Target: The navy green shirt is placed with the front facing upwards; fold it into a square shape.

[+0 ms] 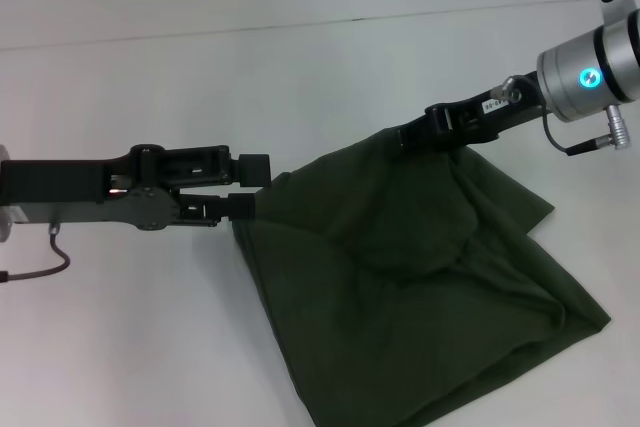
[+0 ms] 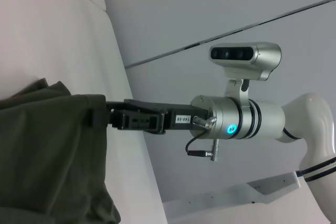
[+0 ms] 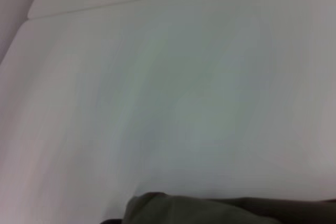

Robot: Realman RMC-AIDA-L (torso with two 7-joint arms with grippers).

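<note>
**The right claw holds the shirt's top edge off the white table**

The navy green shirt (image 1: pixel 420 277) hangs bunched and creased between the two arms, its plain green side showing, with no lettering in sight. Its upper edge runs stretched from the left claw (image 1: pixel 245 197) up to the right claw (image 1: pixel 410 135), while the lower part drapes down onto the table (image 1: pixel 150 347) and spreads toward the near edge and the near right corner.

The left claw reaches in from the table's left side and is open at the shirt's left upper corner, the fabric starting right at its fingertips. The right claw comes in from the far right side, tilted downward, and is clamped on the opposite upper corner; the left wrist view shows this claw (image 2: pixel 100 116) with the cloth (image 2: pixel 47 156) gathered over its tip.

In the right wrist view only a thin strip of the green fabric (image 3: pixel 220 211) shows, with bare table surface (image 3: pixel 184 87) stretching away to the far edge.
</note>
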